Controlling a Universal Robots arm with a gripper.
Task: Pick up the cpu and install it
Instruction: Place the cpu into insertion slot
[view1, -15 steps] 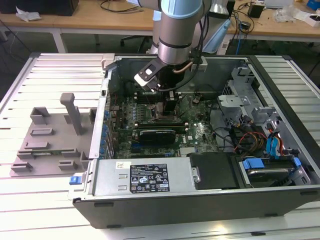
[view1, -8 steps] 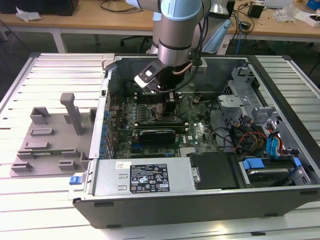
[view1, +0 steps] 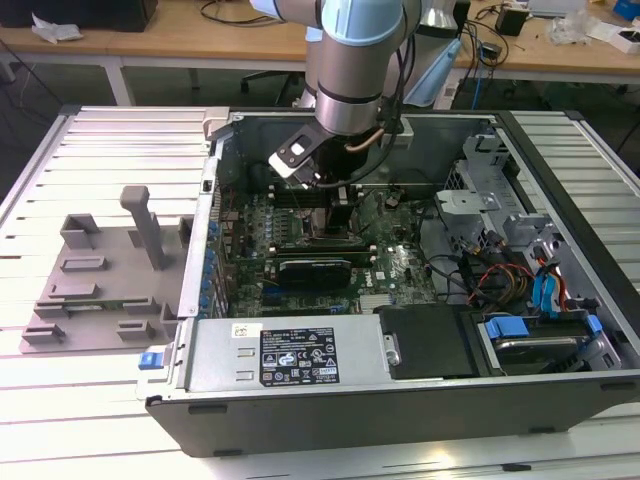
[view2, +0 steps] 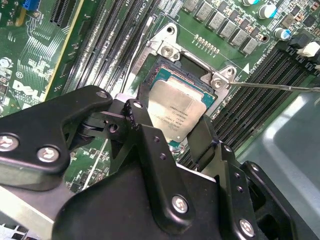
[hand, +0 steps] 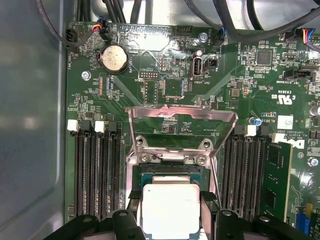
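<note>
Installing: I hold my gripper (hand: 171, 202) clamped on the cpu (hand: 171, 214) at the socket (view2: 171, 65); seating needs level alignment.

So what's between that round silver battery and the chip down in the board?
In the first wrist view, the socket's silver metal frame lies between the coin battery and the cpu; it looks swung open.

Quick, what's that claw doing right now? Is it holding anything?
Gripper: closed on the cpu, with a finger against each of two opposite edges.
</note>
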